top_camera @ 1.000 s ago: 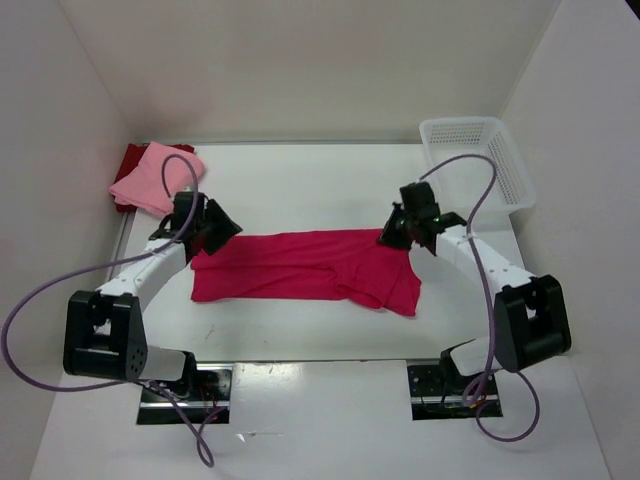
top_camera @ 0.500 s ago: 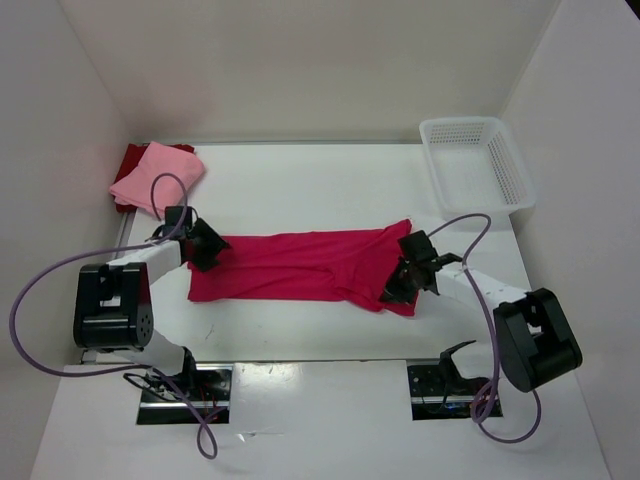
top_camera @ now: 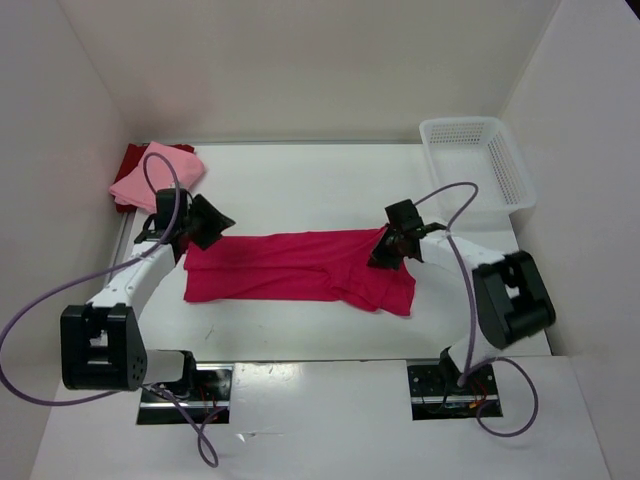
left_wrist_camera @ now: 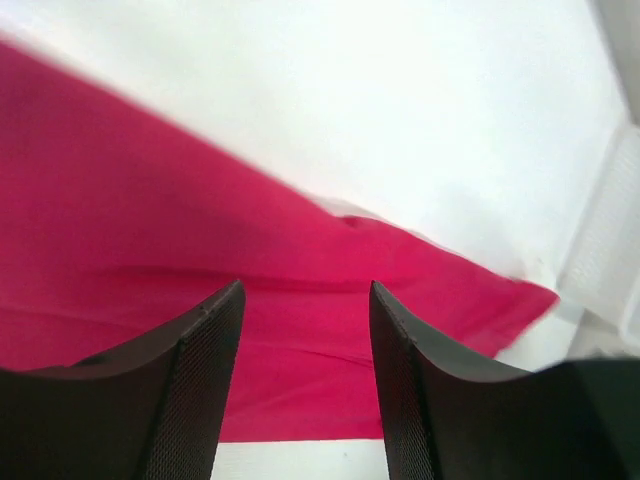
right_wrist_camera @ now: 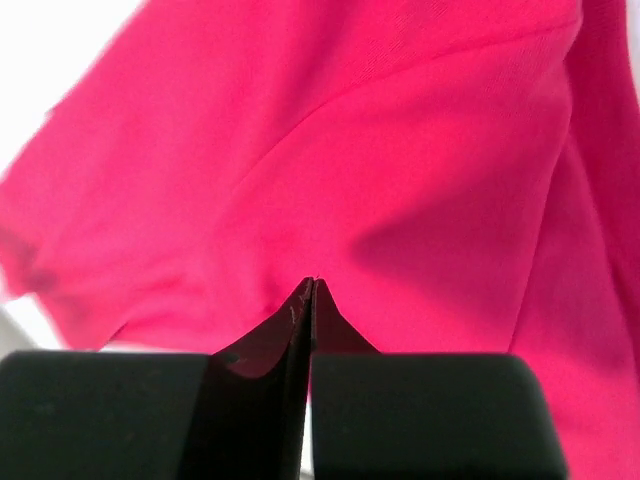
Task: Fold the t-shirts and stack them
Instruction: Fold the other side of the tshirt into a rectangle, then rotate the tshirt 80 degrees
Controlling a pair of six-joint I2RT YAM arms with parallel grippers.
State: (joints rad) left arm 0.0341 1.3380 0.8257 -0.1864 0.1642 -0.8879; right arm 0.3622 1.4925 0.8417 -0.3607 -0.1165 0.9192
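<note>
The magenta shirt (top_camera: 300, 265) looks limp and light, best pinched at corners (left fingers (left_wrist_camera: 195, 360) apart, right fingers (right_wrist_camera: 270, 340) shut).

The dark red t-shirt (top_camera: 130, 158) lies mostly hidden under the light pink t-shirt (top_camera: 155, 180). The right wrist view cuts off the magenta t-shirt (right_wrist_camera: 400, 150) at the top and right edges.

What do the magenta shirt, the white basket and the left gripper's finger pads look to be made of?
The magenta shirt: soft matte cloth, likely a knit; it lies limp and creased. The white basket: probably moulded plastic, smooth-looking, with a regular mesh of holes. The left finger pads: dark rubber or plastic, unclear which, with fine dotted texture.
</note>
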